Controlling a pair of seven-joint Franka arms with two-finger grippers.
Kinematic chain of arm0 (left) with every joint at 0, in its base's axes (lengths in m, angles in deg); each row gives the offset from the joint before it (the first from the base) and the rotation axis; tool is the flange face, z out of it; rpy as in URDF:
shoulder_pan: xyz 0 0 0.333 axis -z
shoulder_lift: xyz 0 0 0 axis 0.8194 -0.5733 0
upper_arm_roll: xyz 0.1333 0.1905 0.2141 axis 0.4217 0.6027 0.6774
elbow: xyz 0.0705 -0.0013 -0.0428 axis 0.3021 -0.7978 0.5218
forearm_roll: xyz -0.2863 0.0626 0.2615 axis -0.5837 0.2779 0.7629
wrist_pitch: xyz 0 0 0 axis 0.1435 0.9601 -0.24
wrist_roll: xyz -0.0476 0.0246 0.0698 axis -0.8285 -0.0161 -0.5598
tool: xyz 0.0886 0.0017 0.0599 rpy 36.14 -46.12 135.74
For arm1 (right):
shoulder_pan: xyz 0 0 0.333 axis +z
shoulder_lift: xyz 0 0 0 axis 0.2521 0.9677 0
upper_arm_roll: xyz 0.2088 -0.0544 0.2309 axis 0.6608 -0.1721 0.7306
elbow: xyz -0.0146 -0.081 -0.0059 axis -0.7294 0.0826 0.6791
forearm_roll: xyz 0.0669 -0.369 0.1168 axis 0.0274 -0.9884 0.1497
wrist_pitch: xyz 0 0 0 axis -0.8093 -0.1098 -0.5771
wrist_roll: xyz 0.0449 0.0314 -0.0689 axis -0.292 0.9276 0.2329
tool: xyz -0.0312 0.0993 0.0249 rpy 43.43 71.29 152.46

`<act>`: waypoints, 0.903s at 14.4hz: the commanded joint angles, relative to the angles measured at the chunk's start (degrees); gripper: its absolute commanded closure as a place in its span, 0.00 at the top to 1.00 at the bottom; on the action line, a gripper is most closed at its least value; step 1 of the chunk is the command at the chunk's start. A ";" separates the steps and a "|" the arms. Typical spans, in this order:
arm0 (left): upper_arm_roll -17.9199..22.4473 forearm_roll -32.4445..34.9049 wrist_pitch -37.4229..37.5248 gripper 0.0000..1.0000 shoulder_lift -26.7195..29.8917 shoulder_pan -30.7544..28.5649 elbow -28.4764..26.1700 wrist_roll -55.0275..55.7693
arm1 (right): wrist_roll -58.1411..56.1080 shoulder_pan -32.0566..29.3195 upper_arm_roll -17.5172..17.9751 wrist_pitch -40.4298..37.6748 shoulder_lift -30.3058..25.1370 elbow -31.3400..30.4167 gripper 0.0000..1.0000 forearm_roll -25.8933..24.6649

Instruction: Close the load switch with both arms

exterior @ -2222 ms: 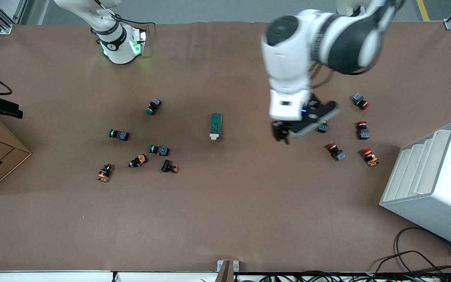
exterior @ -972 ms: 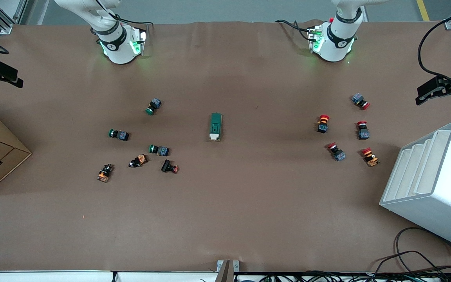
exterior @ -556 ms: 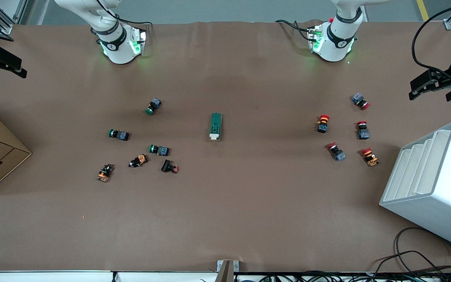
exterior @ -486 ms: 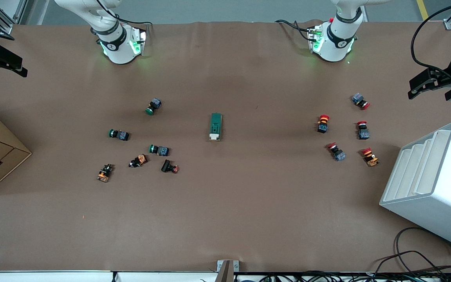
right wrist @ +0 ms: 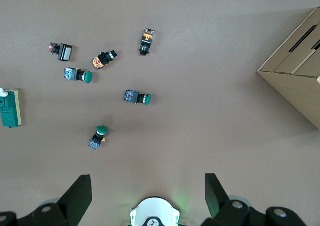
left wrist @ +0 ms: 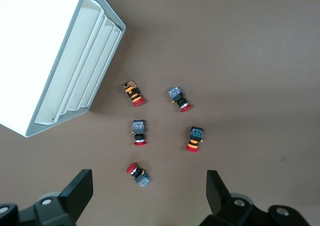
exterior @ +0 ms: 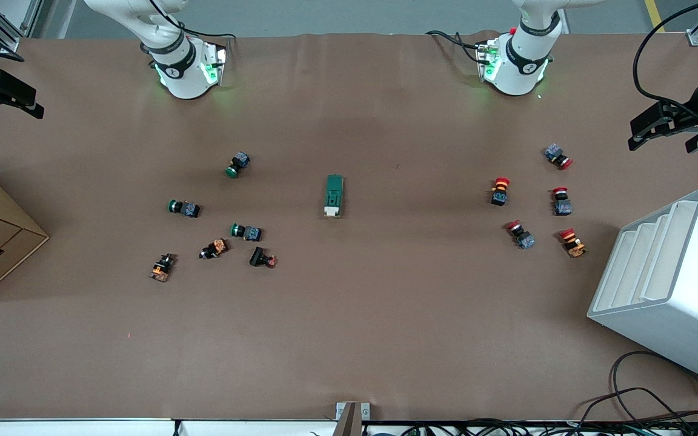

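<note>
Midway between the two arms, the load switch point(exterior: 334, 195) lies on the tabletop point(exterior: 385, 303) with its long axis running toward the bases, well apart from the left end effector point(left wrist: 149, 198) and right end effector point(right wrist: 148, 196), both wide open and empty; neither is clearly nearer, and no writing is legible.

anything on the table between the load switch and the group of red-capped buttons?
No. In the front view the brown table between the load switch and the nearest red-capped button is bare.
</note>
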 commanded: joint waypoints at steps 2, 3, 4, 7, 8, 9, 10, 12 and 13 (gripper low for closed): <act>-0.20 -0.67 0.87 1.00 0.72 0.11 0.23 1.26 | -0.24 -0.08 0.16 1.62 -1.61 -1.61 1.00 0.68; -0.29 -0.67 0.87 1.00 0.72 0.11 0.23 2.04 | -0.24 0.01 0.33 1.71 -1.61 -1.61 1.00 0.76; -0.29 -0.58 0.87 1.00 0.80 0.11 0.32 2.83 | -0.24 0.10 0.50 1.80 -1.61 -1.26 1.00 0.85; -0.99 0.03 1.66 1.00 0.81 0.02 0.58 2.93 | -0.24 0.01 0.24 2.06 -1.44 -1.08 1.00 0.94; -0.91 0.21 2.62 1.00 0.46 0.02 1.71 2.84 | -0.24 0.01 0.24 2.15 -1.52 -0.99 1.00 0.94; -0.91 0.21 3.68 1.00 -0.07 -0.06 2.77 2.84 | -0.24 0.01 0.24 2.15 -1.44 -0.99 1.00 1.03; -0.73 0.29 4.56 1.00 -0.51 -0.15 3.65 2.84 | -0.24 0.01 0.24 2.15 -1.52 -0.90 1.00 1.03; -0.82 2.04 4.83 1.00 -1.21 -0.24 4.36 2.84 | -0.16 0.01 0.24 1.89 -1.52 -0.90 1.00 1.12; -0.90 3.71 4.83 1.00 -1.48 -0.07 4.71 2.84 | 0.02 0.01 0.24 1.62 -1.52 -0.90 1.00 1.12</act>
